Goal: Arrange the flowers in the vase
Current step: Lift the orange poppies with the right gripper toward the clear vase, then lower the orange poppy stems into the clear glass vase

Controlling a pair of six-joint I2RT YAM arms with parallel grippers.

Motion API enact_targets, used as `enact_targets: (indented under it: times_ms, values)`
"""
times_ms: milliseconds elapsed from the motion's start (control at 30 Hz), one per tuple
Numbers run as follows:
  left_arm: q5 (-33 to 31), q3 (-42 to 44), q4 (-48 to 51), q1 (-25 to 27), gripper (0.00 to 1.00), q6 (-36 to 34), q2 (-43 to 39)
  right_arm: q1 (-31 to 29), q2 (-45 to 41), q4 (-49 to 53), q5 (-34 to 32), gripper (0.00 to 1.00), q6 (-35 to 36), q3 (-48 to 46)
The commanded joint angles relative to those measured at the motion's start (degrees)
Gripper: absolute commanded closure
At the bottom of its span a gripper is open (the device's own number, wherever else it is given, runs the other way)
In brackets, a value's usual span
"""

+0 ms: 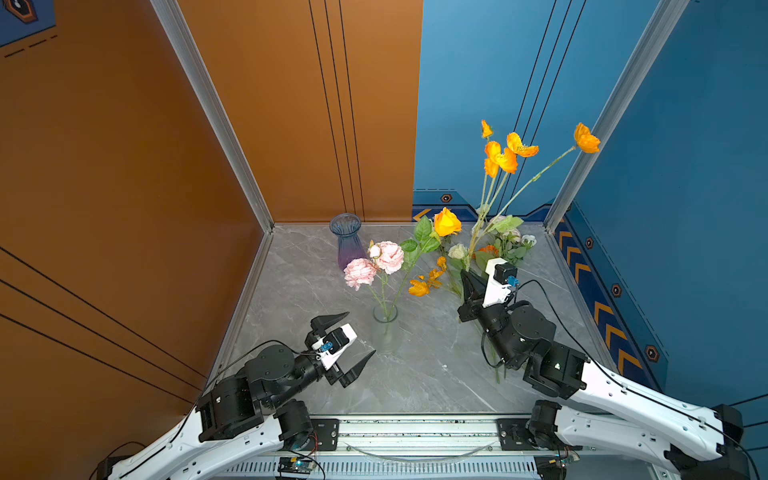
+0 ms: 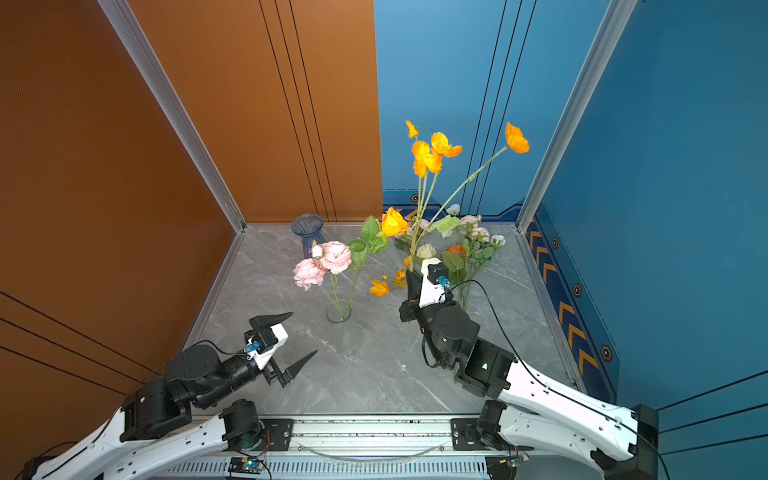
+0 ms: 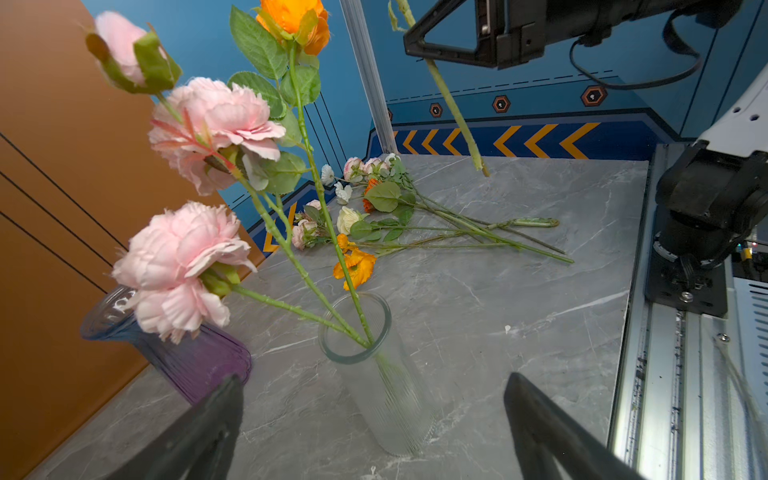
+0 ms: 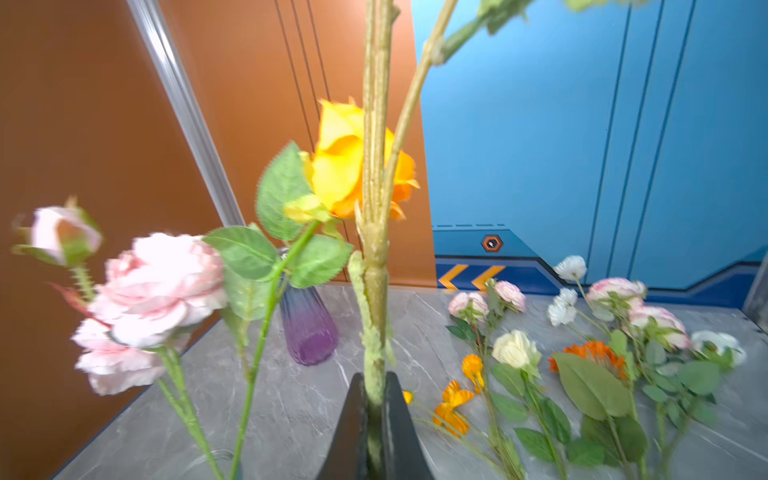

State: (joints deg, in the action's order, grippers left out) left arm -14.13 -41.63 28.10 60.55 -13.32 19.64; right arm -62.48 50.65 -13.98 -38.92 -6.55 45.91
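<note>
Your right gripper (image 1: 467, 276): clenched on a tall orange-bloomed stalk (image 1: 500, 160), held upright above the table (image 1: 436, 374).
Your left gripper (image 1: 360, 333): jaws spread wide, just beside the clear vase (image 1: 387, 338).
In the vase: pink blooms (image 1: 388, 255) and a yellow-orange rose (image 1: 446, 222).
Loose flowers (image 1: 509, 245): lying back right.

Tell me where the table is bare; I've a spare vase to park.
Bare: marble between the clear vase and the front rail; the left strip from the purple vase to the left pincer. Crowded: back right, loose flowers by the right pincer gripping the poppy stem.
</note>
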Motion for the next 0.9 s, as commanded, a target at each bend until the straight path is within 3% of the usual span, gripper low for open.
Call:
enact_targets:
  times_ms: [0, 267, 633, 867]
  values:
    - [-2.4, 0.9, 1.9, 0.4, 0.02, 2.8, -1.9, -4.0, 2.3, -14.6, -1.8, 1.00, 12.2, -1.1]
    - [-0.1, 1.1, 1.9, 0.3, 0.02, 2.5, -2.0, -10.1, 12.3, -29.4, 5.9, 1.00, 17.0, 0.1]
    - [1.1, 1.3, 1.6, -0.1, 0.02, 2.3, -3.0, -10.8, 30.0, -41.8, 10.9, 1.00, 20.7, 5.8]
    - [1.9, 1.5, 1.3, -0.3, 0.02, 2.3, -2.7, -10.2, 36.7, -48.0, 11.7, 1.00, 22.0, 6.3]
